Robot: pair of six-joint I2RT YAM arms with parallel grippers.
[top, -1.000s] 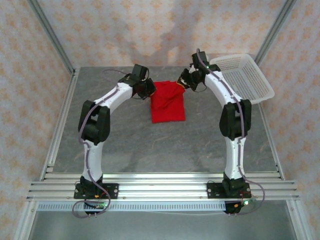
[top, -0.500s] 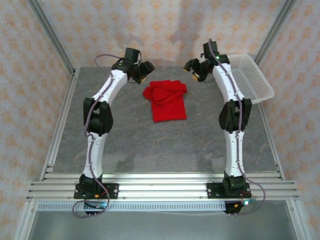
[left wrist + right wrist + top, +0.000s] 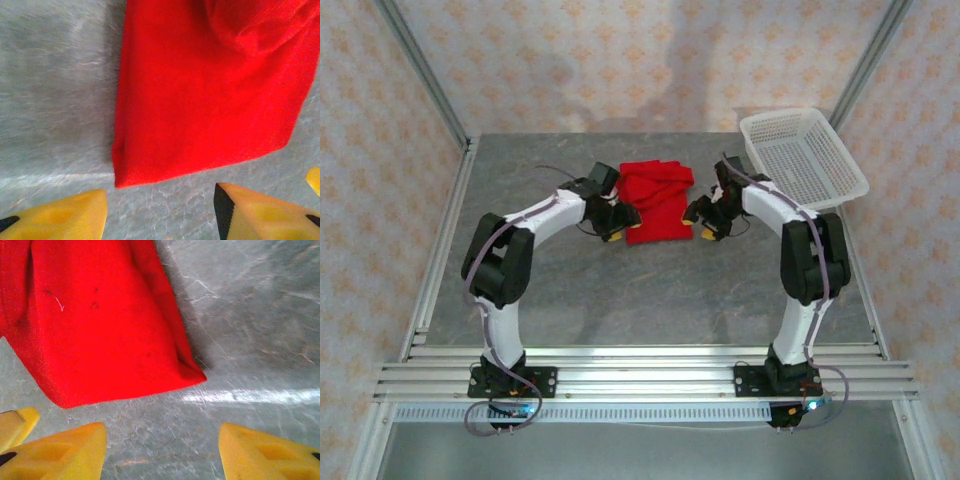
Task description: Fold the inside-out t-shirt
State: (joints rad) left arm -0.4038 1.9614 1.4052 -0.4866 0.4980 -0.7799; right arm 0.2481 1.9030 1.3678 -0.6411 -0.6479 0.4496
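The inside-out t-shirt (image 3: 656,204) is a bright red, narrow folded stack on the grey table (image 3: 650,300), with a bunched fold at its far end. My left gripper (image 3: 623,236) sits low at the shirt's near left corner (image 3: 120,180). Its yellow fingers (image 3: 60,217) are apart, with bare table between them (image 3: 160,220). My right gripper (image 3: 703,230) is at the near right corner (image 3: 200,376). It is open too (image 3: 162,455), just short of the hem, and its fingers (image 3: 270,452) touch no cloth.
A white mesh basket (image 3: 805,155) stands at the back right corner, behind the right arm. Metal frame posts and patterned walls close in the table's sides and back. Bare grey table lies between the shirt and the arm bases.
Both grippers let go of the shirt's far end, which dropped into a bunched fold. They rose, then swung toward me and down to the near corners with jaws apart.
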